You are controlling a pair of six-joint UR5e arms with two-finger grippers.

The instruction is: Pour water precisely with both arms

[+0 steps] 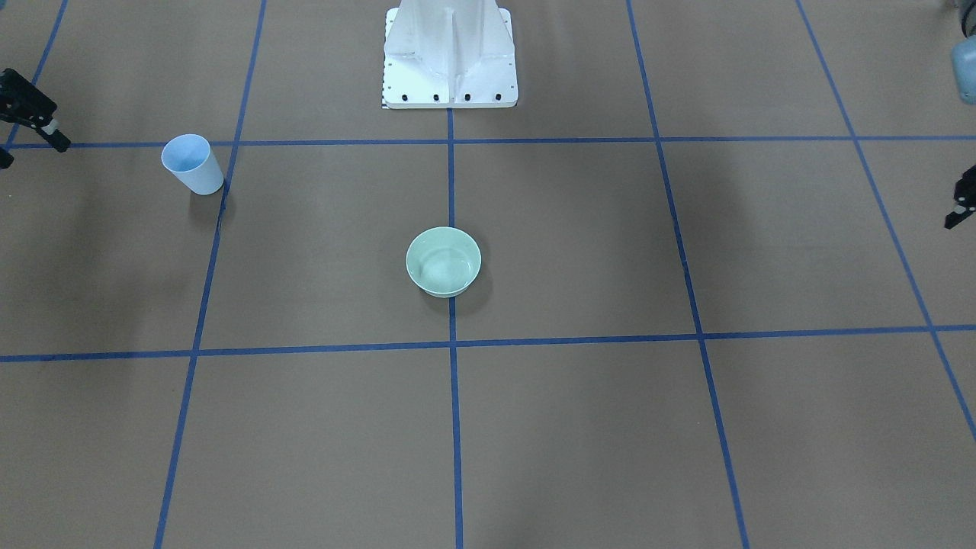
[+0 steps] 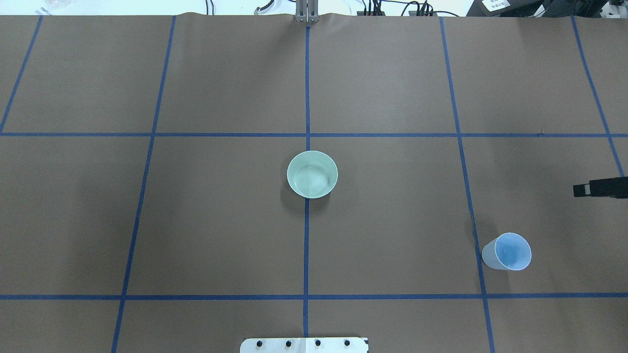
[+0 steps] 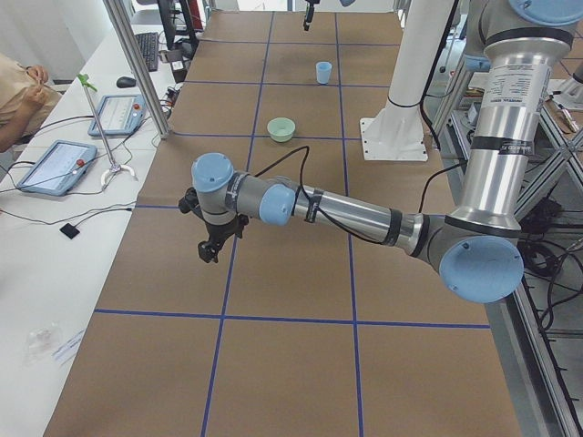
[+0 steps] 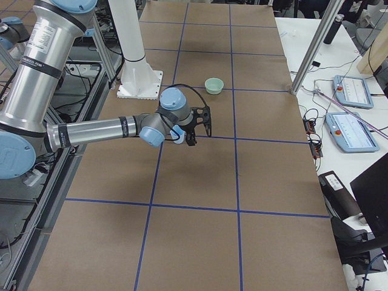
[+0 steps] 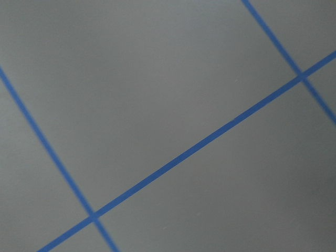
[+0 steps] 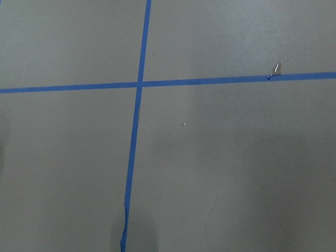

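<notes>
Far left edge: right gripper [image 1: 34, 151], fingers spread, empty, cup [image 1: 192, 164] just beside it, upright, upper left. Centre: bowl [image 1: 443, 261], empty. Far right edge: left gripper [image 1: 959, 207], cut off by frame, spread or closed, cannot tell. Judgement: grasp cup mid-wall, gently — light cup, tips easily

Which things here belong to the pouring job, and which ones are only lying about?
Job: blue cup, green bowl, nothing in it, left end effector, right end effector.
Lying about: white pedestal, blue tape grid, control tablets.
</notes>
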